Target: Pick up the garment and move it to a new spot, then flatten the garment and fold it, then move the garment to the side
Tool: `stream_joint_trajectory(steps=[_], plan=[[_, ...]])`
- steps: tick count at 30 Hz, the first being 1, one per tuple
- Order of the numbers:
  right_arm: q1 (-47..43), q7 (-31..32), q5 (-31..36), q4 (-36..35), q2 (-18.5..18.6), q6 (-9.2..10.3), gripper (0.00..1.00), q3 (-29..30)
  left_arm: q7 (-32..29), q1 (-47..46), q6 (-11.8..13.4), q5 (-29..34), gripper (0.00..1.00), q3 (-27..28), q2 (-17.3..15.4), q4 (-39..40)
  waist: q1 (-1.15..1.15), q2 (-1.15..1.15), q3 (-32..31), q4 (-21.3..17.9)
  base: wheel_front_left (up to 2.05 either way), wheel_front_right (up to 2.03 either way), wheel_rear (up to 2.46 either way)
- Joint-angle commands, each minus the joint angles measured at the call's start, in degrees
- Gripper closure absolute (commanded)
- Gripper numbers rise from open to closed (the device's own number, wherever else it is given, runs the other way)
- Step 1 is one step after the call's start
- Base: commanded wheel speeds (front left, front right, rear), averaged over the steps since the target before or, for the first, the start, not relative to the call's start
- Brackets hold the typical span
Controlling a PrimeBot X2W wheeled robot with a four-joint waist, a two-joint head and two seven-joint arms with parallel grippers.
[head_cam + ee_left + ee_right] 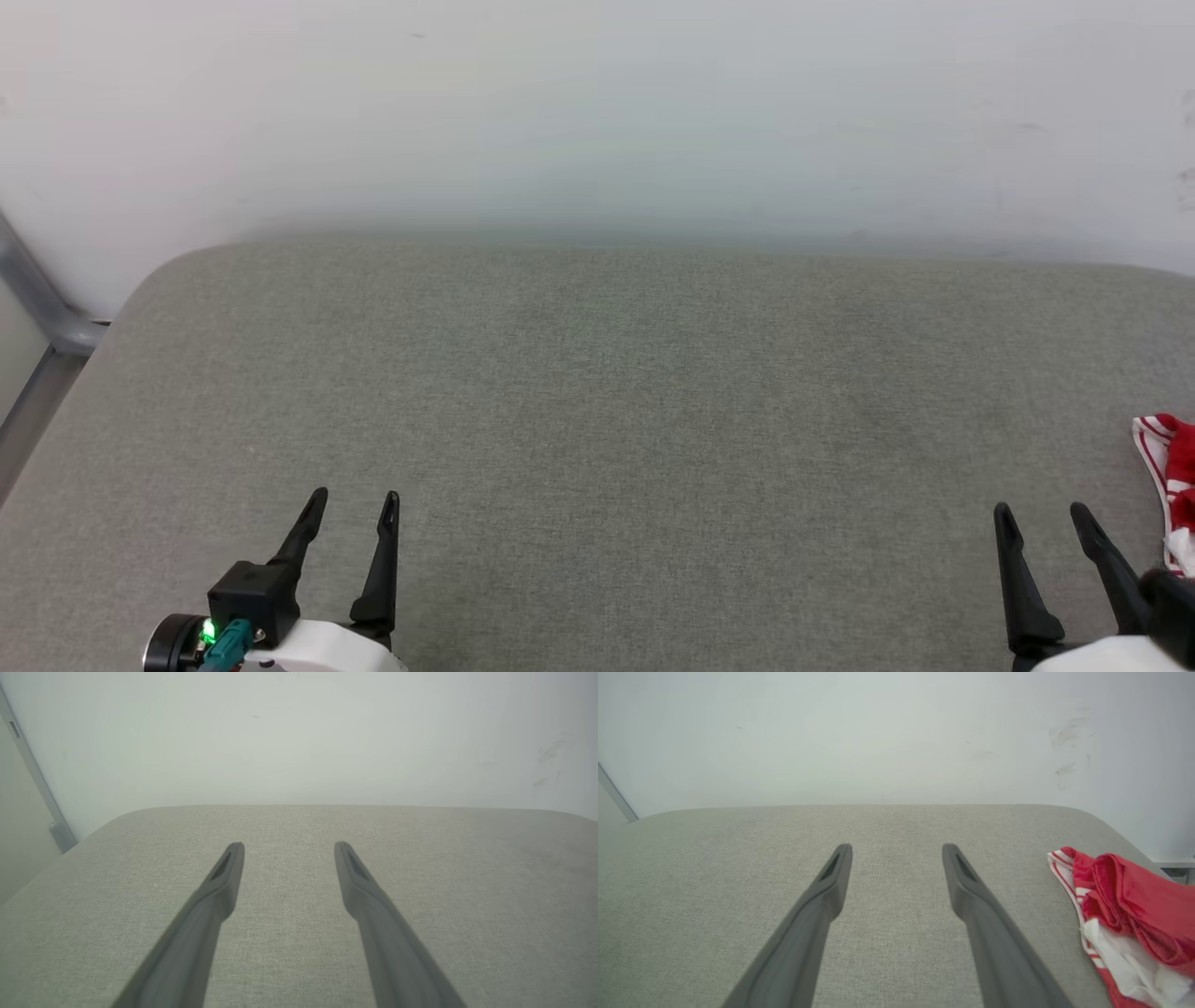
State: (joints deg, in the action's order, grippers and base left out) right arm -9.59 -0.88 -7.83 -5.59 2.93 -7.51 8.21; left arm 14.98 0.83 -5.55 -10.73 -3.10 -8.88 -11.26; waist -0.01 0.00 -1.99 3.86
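Observation:
The garment point(1129, 914) lies crumpled at the right end of the grey cushioned surface, red cloth with white parts and red-and-white striped trim. In the head view just its striped edge point(1167, 467) peeks in at the right border. My right gripper point(1044, 513) stands open just left of the garment, apart from it, with nothing between its fingers point(831, 877). My left gripper point(359, 501) is open too, low at the left over bare cushion, far from the garment. In the left wrist view the left gripper point(288, 847) frames plain fabric.
The grey upholstered surface point(597, 392) spreads wide between the grippers and ends at a white wall point(597, 112) behind. A grey metal bar point(37, 308) runs down past the rounded left corner. The cushion's right corner point(1134, 844) rounds off beside the garment.

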Motion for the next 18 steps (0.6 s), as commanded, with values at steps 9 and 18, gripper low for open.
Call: stream_joint_trajectory(steps=[9, 18], plan=[[-5.2, 2.8, -0.8, -6.5, -0.1, 0.05, 0.00, 0.0, 0.2, 1.3, -0.5, 1.0, 0.00, -0.4, 0.5, -0.8, 0.01, 0.00, -1.1, -1.4, 0.00, 0.00, 0.00], [-5.5, 3.2, -0.5, -7.7, -0.1, 0.05, 0.00, -0.5, 0.2, 1.1, -0.9, 1.1, 0.00, -0.3, 0.6, -1.4, 0.01, 0.00, -1.1, -1.6, 0.00, 0.00, 0.00]])
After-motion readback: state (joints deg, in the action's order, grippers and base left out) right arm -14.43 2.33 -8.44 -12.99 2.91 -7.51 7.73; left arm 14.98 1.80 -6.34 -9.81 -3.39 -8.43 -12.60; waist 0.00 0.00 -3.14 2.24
